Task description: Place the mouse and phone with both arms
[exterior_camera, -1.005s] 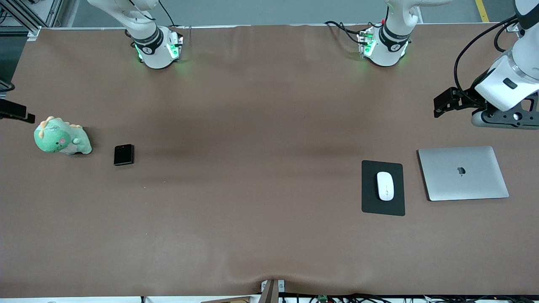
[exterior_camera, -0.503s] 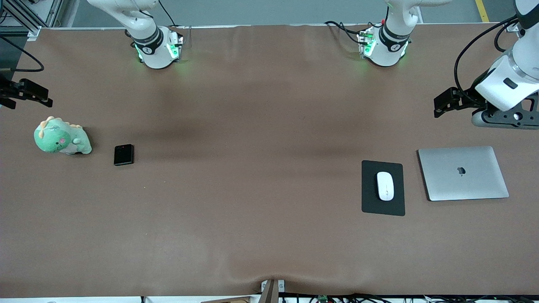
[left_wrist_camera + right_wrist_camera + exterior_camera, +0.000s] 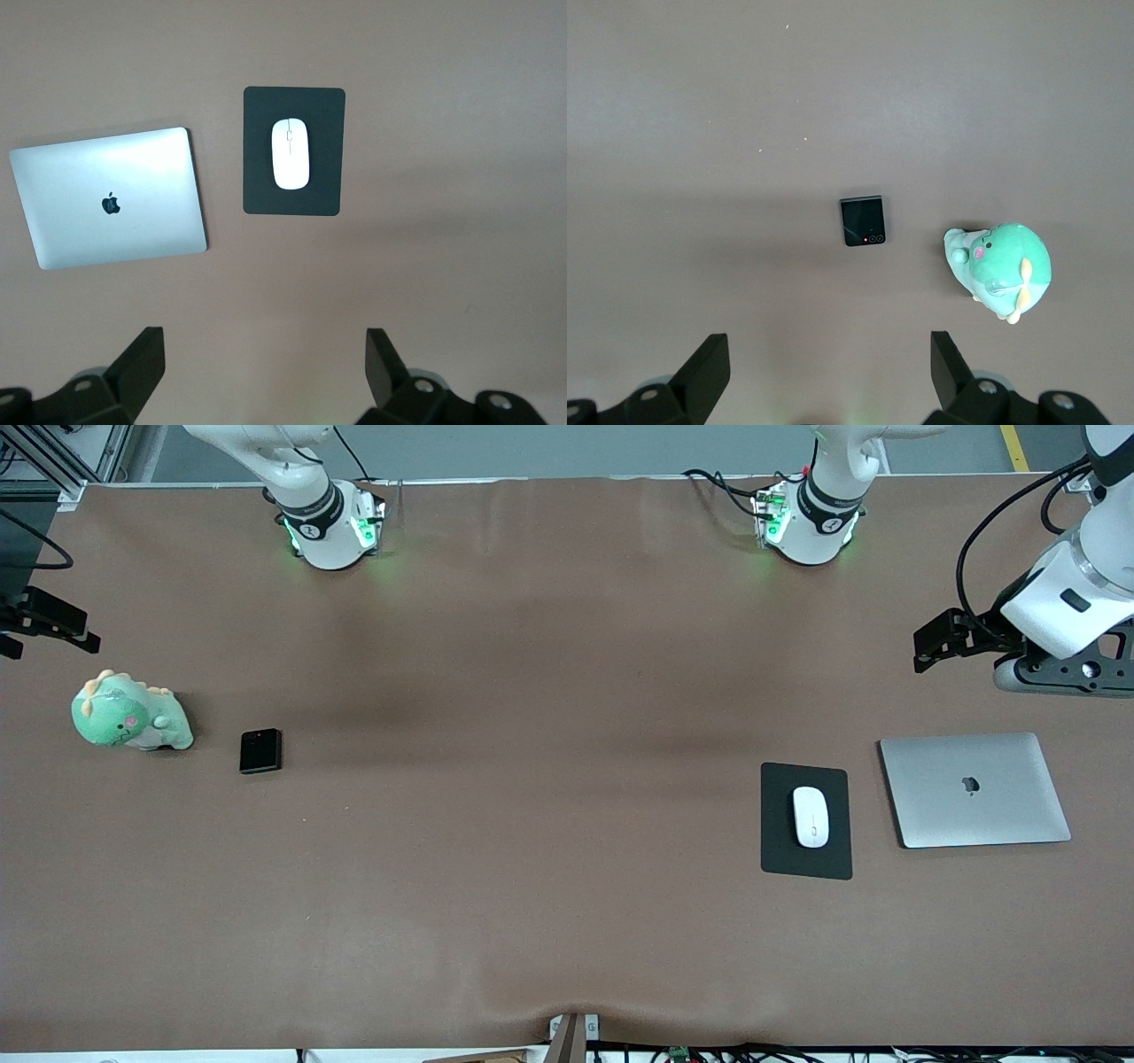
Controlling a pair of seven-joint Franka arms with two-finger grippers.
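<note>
right gripper (image 3: 35, 624) shifted slightly – mouse (image 3: 811, 817) lengthwise toward front camera.

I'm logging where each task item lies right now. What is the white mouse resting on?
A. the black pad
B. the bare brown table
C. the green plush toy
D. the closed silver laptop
A: the mouse lies on the black pad, beside the closed laptop, untouched by any gripper.

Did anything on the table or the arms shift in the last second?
The right pincer came further into the front view at the right arm's end, above the table, open and empty. The left pincer barely stirred, also open. The mouse on its pad and the phone stayed put.
</note>
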